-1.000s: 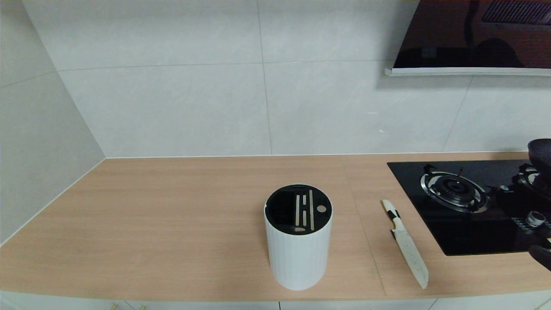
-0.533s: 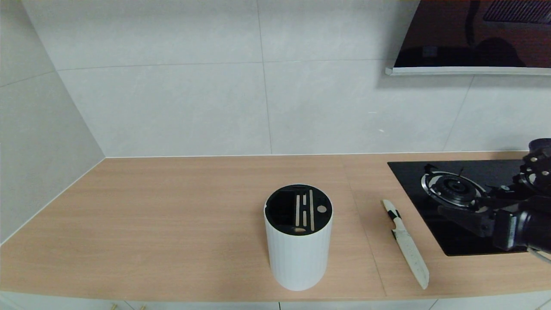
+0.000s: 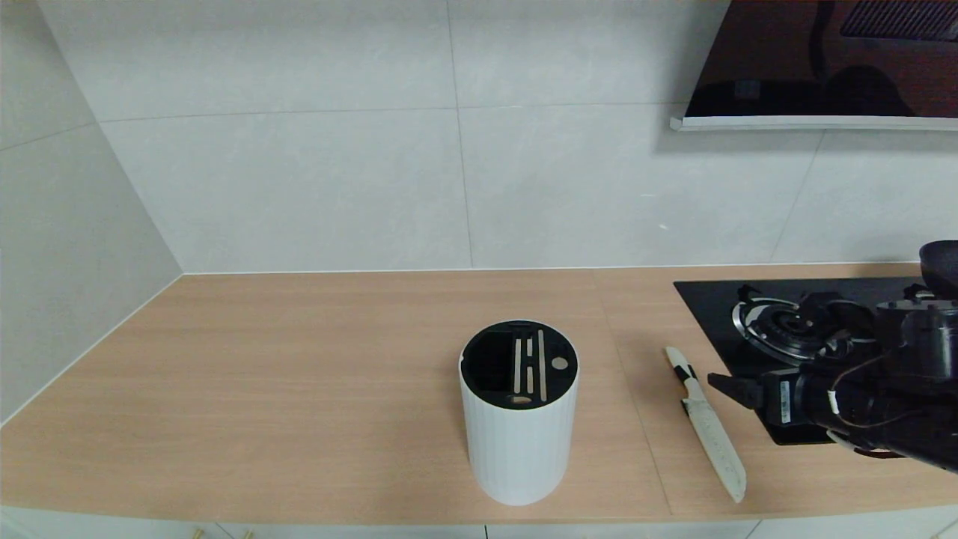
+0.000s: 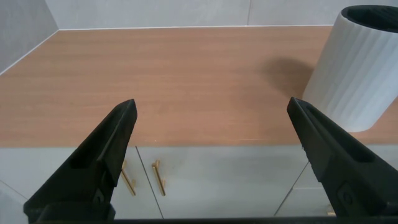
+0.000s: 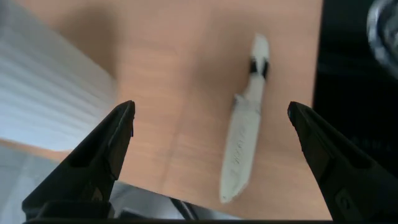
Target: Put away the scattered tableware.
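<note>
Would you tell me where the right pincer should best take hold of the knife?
Probably by its handle, the far end, coming straight down across its width: the knife lies flat on the counter, its blade pointing toward the front edge.

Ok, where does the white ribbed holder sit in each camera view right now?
Head view: holder upright on the counter, near its front edge, knife to its right.
Left wrist view: holder by the front edge, partly cut off.
Right wrist view: holder blurred, across bare wood from the knife.
Shared landmark: the counter.
</note>
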Controlling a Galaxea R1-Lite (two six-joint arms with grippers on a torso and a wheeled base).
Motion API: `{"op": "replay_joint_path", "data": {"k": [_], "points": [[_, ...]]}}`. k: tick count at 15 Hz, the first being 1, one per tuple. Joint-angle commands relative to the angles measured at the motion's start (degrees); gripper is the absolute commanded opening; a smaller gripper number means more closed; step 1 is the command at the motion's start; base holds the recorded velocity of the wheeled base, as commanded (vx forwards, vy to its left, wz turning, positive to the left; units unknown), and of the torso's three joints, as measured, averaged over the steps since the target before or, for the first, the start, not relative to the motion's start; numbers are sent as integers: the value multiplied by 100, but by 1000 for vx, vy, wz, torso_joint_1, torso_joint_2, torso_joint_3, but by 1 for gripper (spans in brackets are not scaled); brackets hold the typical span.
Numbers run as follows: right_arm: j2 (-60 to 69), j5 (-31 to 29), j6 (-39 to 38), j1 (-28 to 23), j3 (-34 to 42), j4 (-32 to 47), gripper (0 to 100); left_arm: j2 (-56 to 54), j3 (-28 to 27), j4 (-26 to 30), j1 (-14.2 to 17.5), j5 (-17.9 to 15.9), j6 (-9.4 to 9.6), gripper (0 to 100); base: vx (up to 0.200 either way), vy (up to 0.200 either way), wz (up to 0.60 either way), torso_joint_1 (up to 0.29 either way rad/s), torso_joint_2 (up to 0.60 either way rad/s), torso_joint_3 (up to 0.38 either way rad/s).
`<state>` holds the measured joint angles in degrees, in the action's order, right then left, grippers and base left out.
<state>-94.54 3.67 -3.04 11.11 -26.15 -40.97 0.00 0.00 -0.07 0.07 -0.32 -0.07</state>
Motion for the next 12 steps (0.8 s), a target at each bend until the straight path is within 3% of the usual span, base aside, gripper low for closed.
{"op": "replay_joint_path", "data": {"k": [1,4,6,8,12], "points": [[-847,-218,5,14,-13,-271,100,9,0,-1,1,5,-1,100,0,0,0,0,0,0],[-2077,-973,-13,76,-22,-1405,100,9,0,-1,1,5,-1,100,0,0,0,0,0,0],[-2578,-1176,-30,76,-22,-2011,100,9,0,-1,1,-3,-1,100,0,0,0,0,0,0],[-3343,-1325,5,76,-22,-3198,100,9,0,-1,1,5,-1,100,0,0,0,0,0,0],[-3730,-1483,5,94,-110,-3593,100,0,0,-1,1,5,-1,100,0,0,0,0,0,0]]}}
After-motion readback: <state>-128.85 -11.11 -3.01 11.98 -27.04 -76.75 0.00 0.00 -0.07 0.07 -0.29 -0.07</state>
